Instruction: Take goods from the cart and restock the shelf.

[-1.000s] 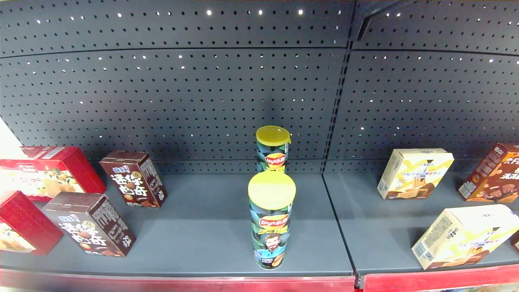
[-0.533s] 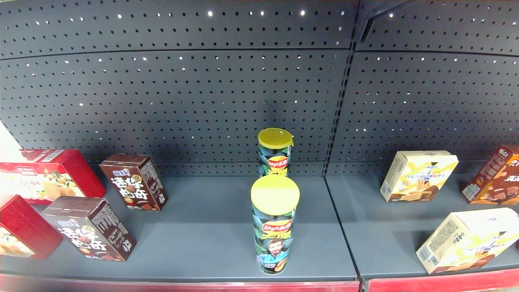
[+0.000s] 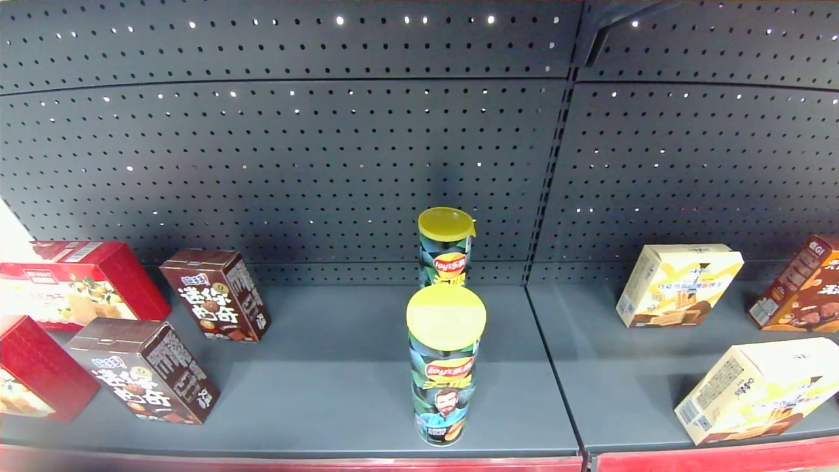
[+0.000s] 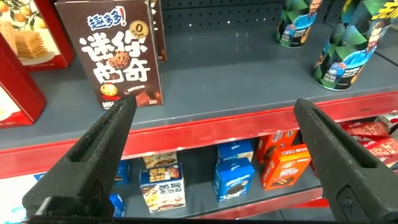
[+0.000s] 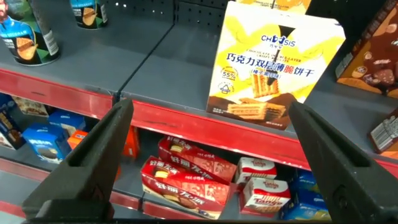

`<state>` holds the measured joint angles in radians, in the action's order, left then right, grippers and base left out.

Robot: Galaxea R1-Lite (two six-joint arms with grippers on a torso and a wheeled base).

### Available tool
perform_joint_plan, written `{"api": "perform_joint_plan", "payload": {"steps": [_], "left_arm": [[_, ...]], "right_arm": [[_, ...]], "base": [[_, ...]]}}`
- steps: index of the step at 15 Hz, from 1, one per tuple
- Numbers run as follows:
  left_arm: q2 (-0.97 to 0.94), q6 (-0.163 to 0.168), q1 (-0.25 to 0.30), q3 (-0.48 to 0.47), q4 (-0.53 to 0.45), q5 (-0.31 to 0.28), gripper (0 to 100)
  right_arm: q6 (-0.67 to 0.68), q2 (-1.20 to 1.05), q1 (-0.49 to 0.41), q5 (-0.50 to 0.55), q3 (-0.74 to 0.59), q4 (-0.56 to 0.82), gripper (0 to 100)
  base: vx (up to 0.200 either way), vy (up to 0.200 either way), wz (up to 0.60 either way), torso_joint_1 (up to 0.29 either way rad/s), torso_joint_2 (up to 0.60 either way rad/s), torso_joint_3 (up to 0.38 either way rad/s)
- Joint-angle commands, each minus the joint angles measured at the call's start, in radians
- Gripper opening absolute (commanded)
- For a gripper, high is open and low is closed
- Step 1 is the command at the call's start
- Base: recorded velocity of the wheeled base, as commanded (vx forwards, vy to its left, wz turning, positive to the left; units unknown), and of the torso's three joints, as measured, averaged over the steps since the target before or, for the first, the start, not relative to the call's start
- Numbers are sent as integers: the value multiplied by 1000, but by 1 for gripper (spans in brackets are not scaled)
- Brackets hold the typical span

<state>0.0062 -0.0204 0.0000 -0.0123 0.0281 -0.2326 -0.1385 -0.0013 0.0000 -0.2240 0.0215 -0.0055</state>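
Fingers wide apart and empty on left gripper (image 4: 214, 104) and right gripper (image 5: 211, 104), both before the shelf (image 4: 217, 81)

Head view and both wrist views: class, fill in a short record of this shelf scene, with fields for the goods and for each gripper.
shelf: dark grey shelf with a pegboard behind
centre: two upright chip cans with yellow lids, front can ahead of back can
robot's left: two brown boxes, two red boxes
robot's right: two yellow boxes, two orange-brown boxes
left gripper: open, empty, before the shelf's front edge
right gripper: open, empty, facing a yellow box
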Motion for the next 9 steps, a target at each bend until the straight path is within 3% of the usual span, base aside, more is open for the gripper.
{"api": "perform_joint_plan", "payload": {"steps": [1,9], "left_arm": [[3,-1,0,-1,0,-17,100],[1,-1,0,0,1,-28,100]], "right_arm": [[0,1,0,0,0,-1,100],[53,1,0,28,0,-2,100]], "base": [[0,0,0,0,0,0],[0,0,0,0,0,0]]}}
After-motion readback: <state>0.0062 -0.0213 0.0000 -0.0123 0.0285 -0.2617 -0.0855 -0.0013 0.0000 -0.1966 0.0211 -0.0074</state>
